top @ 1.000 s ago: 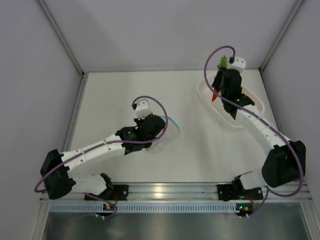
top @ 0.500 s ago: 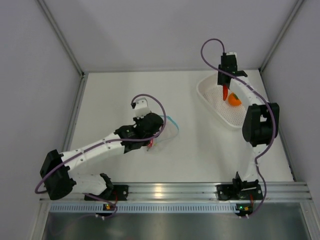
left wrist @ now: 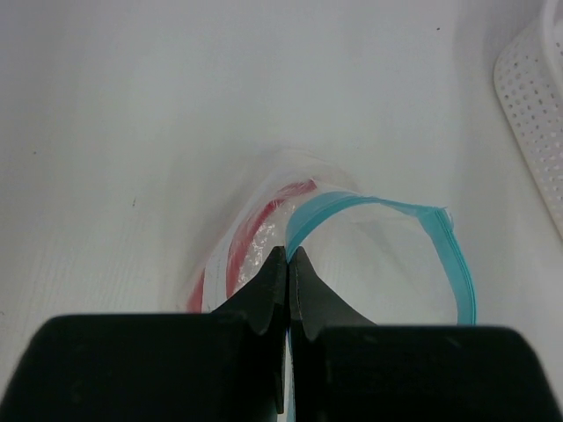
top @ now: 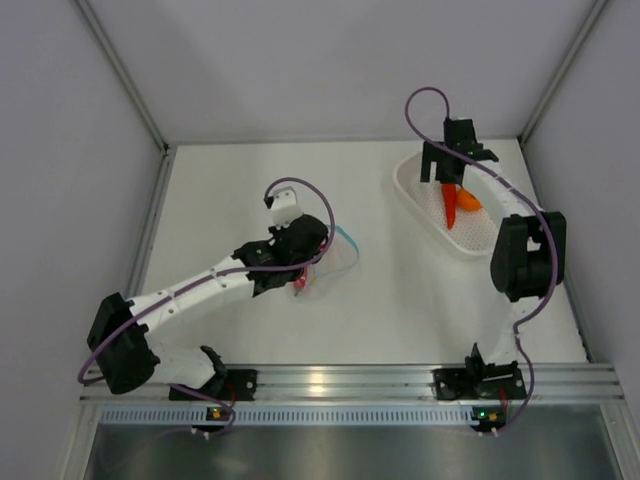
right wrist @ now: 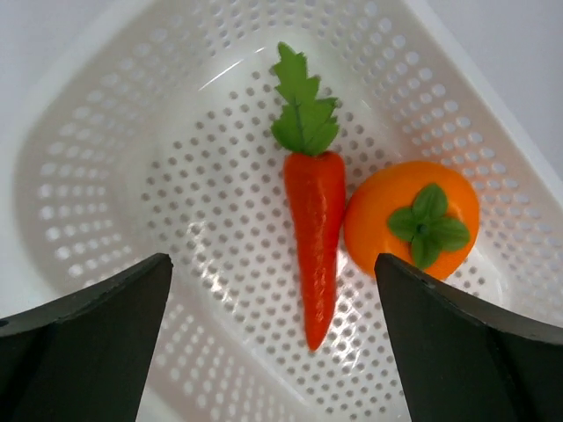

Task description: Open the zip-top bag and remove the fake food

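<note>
Left jaws clamped on zip-top bag [left wrist: 369, 200] rim, chili [left wrist: 255, 224] seemingly inside; right jaws wide apart above carrot [right wrist: 314, 237]

The right end effector [right wrist: 273, 264] has spread open, leaving the carrot [right wrist: 314, 230] lying in the basket [right wrist: 106, 158].

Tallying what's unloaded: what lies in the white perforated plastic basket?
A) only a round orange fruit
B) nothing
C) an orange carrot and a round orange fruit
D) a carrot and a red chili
C: the green-leafed orange carrot lies beside the round orange fruit in the white perforated basket.
</note>
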Motion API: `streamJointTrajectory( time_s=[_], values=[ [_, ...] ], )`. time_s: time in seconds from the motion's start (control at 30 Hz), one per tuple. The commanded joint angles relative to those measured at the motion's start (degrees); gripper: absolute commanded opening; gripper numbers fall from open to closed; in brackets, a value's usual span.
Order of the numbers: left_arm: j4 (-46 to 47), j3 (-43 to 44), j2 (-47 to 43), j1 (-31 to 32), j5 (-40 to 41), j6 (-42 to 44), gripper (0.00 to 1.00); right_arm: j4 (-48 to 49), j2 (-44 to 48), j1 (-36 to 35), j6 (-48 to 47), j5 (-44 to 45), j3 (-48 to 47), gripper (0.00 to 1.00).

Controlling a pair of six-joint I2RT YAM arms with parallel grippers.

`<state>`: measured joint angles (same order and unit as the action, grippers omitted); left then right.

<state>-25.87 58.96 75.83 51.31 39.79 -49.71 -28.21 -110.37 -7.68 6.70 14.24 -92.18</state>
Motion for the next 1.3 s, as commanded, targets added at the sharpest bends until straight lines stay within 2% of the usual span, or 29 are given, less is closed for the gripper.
streamJointTrajectory(
  time_s=[0.0,0.03,0.07,0.1,0.13,0.17,0.23,0.37,0.5,0.6,0.63,0.73,0.9,0.93,1.0,1.27],
  values=[
    [0.9,3.44,0.1,-0.16,-0.06,-1.7,0.0,10.84,12.87,0.39,10.74,-11.72,6.29,0.99],
    [1.34,3.53,0.1,-0.16,-0.06,-2.05,0.0,14.02,14.98,0.47,13.05,-17.61,9.18,0.99],
    [1.78,3.62,0.1,-0.16,-0.24,-2.58,0.0,20.84,18.92,0.74,15.16,-26.02,16.43,1.0],
    [2.13,3.53,0.19,-0.16,-0.15,-3.02,0.0,30.4,20.44,2.57,21.8,-47.25,21.29,0.99],
    [2.66,3.53,0.19,-0.24,-0.06,-3.63,0.0,44.76,21.24,3.54,28.3,-51.98,25.34,0.88],
    [3.19,3.44,0.37,-0.24,0.02,-4.59,0.0,46.56,21.68,3.81,35.85,-54.38,28.17,0.84],
    [3.37,3.36,0.63,-0.24,0.81,-6.44,0.0,45.27,22.12,2.42,37.94,-57.74,27.94,0.78],
    [4.94,3.0,1.24,-0.24,1.6,-10.04,0.0,33.87,28.17,-3.55,34.54,-49.95,28.81,0.74],
    [6.62,2.83,2.12,-0.33,1.78,-11.81,0.0,23.32,33.89,-13.37,28.99,-33.37,28.72,0.67],
    [6.8,3.35,3.35,-0.42,1.69,-13.3,0.0,20.04,36.36,-20.06,27.93,-26.05,29.16,0.6],
    [6.8,3.53,3.62,-0.42,1.78,-14.0,0.0,19.25,36.97,-21.4,27.93,-25.15,29.86,0.49],
    [6.8,3.88,4.67,-0.51,1.87,-15.32,0.0,19.24,37.59,-25.79,28.72,-22.07,31.53,0.3],
    [6.8,4.32,5.73,-0.51,1.34,-18.4,0.0,19.5,35.23,-31.24,31.26,-18.12,32.24,0.27],
    [6.8,4.24,5.73,-0.51,1.17,-18.84,0.0,19.59,34.44,-31.77,31.7,-18.02,32.24,0.21],
    [6.8,3.88,5.73,-0.51,1.08,-20.33,0.0,19.86,32.06,-33.26,33.72,-16.45,32.15,0.17],
    [6.71,3.45,5.73,-0.51,-1.03,-22.62,0.0,18.89,22.57,-37.05,35.49,-10.82,27.5,0.15]
  ],
)
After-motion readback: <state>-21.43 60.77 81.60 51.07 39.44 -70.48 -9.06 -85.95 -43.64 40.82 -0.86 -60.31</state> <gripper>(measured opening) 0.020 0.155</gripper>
